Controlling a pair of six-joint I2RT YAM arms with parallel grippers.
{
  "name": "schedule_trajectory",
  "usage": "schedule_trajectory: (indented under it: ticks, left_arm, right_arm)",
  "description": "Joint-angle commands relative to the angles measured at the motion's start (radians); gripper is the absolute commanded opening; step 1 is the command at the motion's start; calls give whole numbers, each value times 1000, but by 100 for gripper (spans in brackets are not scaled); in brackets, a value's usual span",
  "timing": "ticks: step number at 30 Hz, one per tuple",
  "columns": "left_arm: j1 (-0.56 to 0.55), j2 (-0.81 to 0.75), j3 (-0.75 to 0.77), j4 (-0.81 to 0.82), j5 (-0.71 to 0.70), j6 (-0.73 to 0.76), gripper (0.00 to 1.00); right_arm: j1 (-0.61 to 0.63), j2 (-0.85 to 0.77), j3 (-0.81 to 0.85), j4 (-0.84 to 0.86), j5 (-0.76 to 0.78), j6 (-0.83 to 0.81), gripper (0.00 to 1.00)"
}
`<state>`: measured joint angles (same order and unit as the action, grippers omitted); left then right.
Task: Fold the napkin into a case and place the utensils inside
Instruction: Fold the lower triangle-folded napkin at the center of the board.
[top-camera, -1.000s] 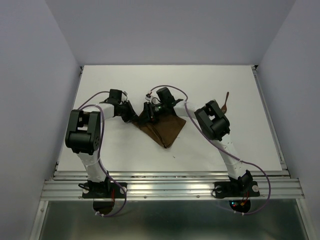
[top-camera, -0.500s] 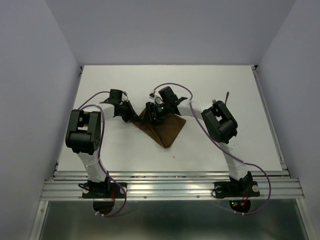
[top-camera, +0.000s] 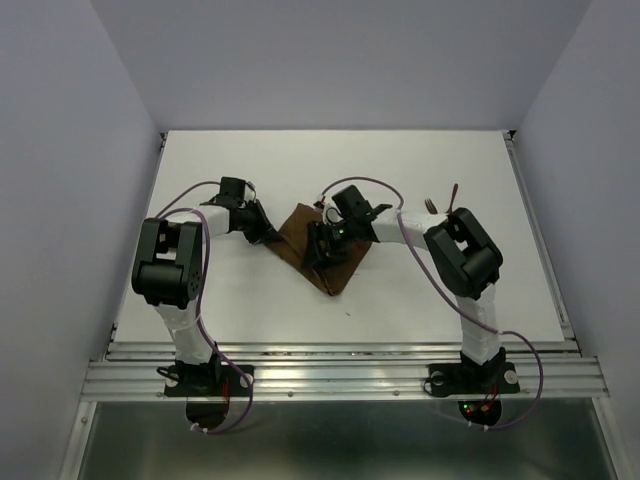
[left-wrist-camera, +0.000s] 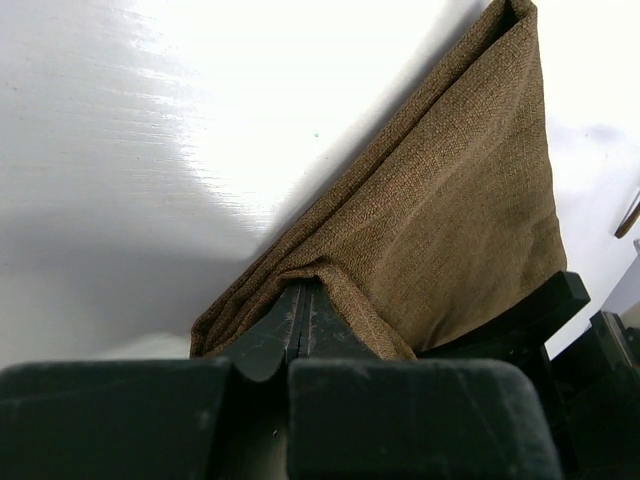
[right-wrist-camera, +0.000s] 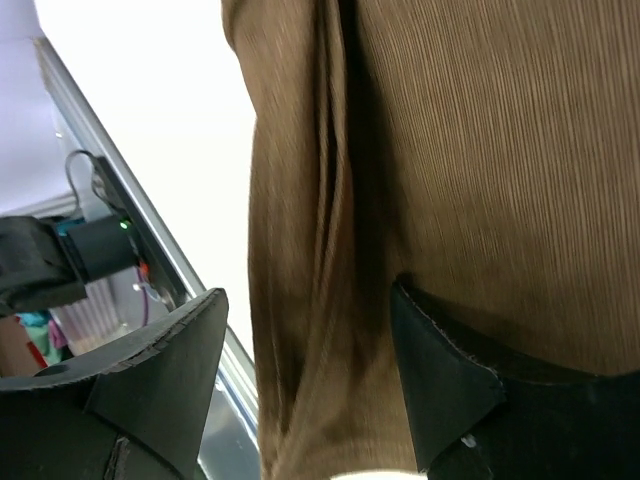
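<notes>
The dark brown napkin lies folded into a layered, roughly rectangular shape at the table's middle. My left gripper is shut on its left corner; in the left wrist view the cloth wraps over the closed tips of that gripper. My right gripper hovers open just over the napkin's middle. The right wrist view shows the fabric filling the space between and beyond that gripper, which grips nothing. Two slim brown utensils lie at the right, partly hidden behind the right arm's elbow.
The white table is bounded by a metal rail at the near edge and grey walls on three sides. The right arm's elbow stands close to the utensils.
My right gripper opened, letting go of the napkin, and shifted right and nearer over it. The right elbow swung right. The left gripper stayed shut in place.
</notes>
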<state>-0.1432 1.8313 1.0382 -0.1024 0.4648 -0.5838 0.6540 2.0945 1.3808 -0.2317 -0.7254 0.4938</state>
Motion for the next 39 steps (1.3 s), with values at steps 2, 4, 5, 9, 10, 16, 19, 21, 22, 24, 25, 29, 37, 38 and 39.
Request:
schedule_trajectory:
  ticks: [2,4,5,9,10,16,19,21,22,24,25,29,37,38,39]
  left_arm:
    - [1,8,33,-13,-32,24,0]
    - [1,6,33,-13,-34,24,0]
    - [1,6,33,-13,-34,24,0]
    - [1,8,39,-17,-34,22,0]
    - [1,9,42,-19,-35,24,0]
    - [1,13,51,-26,-40,24,0]
    - [1,16,52,-26,-40,22,0]
    - [1,16,54,-26,-40,21,0]
    - [1,16,54,-26,-40,21,0]
    - [1,14,54,-28,-40,21,0]
    - [1,13,54,-28,-40,21,0]
    - [1,13,56,-28,-41,19,0]
    - [1,20,63,-28,-40,19,0]
    - [1,19,63,-28,-40,19,0]
    - [1,19,63,-29,-38,19,0]
  right_arm:
    - [-5,-86,-81,-41,49,-49,72]
    - [-5,-112,-103,-43,53,-52,72]
    - [-5,-120,-114,-44,53,-55,72]
    - [-5,-160,-152,-58,81,-66,72]
    - [4,-172,-158,-67,96,-69,71]
    - [13,-212,-178,-93,136,-78,63]
    - [13,-223,-180,-109,152,-86,63]
    - [24,-226,-178,-113,171,-89,63]
    - [24,-228,-178,-116,179,-90,62]
    - [33,-229,-175,-121,193,-93,60]
    - [33,-232,-174,-123,193,-95,59]
    - [42,-237,-167,-126,184,-101,55]
    - [62,-248,-166,-132,211,-101,36]
    - [62,-248,-164,-132,230,-95,25]
    - [62,-248,-163,-130,230,-93,21]
